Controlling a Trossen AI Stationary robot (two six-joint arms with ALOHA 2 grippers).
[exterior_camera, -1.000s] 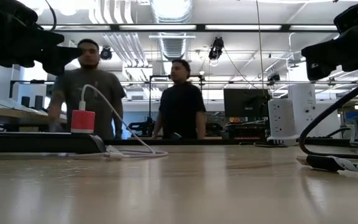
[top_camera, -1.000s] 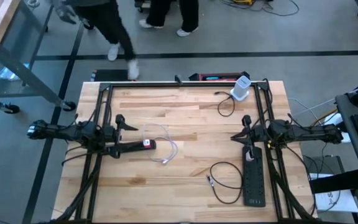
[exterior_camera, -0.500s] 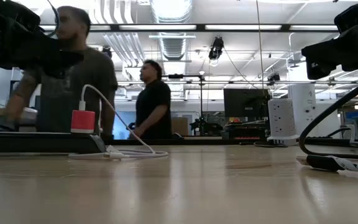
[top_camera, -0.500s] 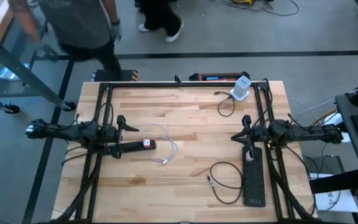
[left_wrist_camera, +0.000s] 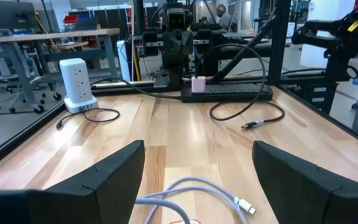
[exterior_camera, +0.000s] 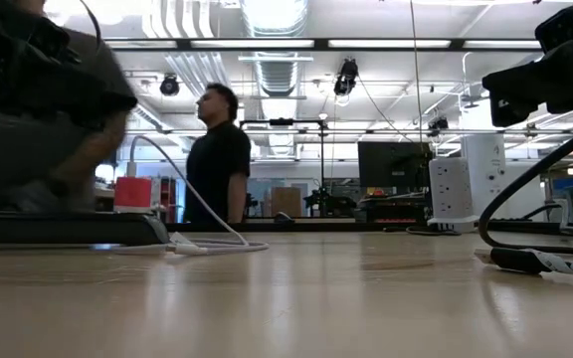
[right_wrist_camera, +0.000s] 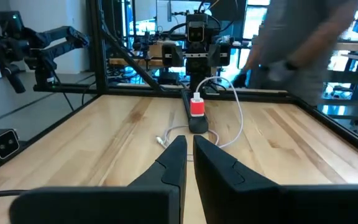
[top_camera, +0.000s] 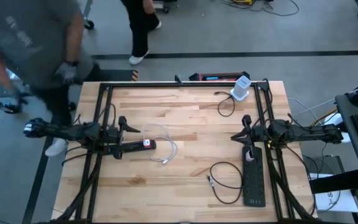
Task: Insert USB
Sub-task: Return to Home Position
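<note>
Left hand (left_wrist_camera: 197, 149): fingers spread wide apart, holding nothing, raised over the left side of the table (top_camera: 185, 118), just beside the left black outlet extension (top_camera: 132, 147). Right hand (right_wrist_camera: 189, 142): fingers drawn together (only a thin slit between them), nothing clamped, raised over the right side, pointing toward the table's middle. Red charger adapter (right_wrist_camera: 196, 107) stands upright, plugged into the left black outlet extension at the end nearer the table's centre. A white cable (top_camera: 166, 146) rises from the adapter and loops onto the wood beside it. White outlet extension (top_camera: 242, 88) stands at the top right corner, with a black charger cable (top_camera: 224, 106) curling out from its base. Right black outlet extension (top_camera: 253, 180) lies along the right edge under the right arm, a loose black cable (top_camera: 225, 180) coiled next to it. Beyond the table, a person in a grey shirt (top_camera: 30, 37) is at the far left corner and a second person (exterior_camera: 215, 159) is farther back.
</note>
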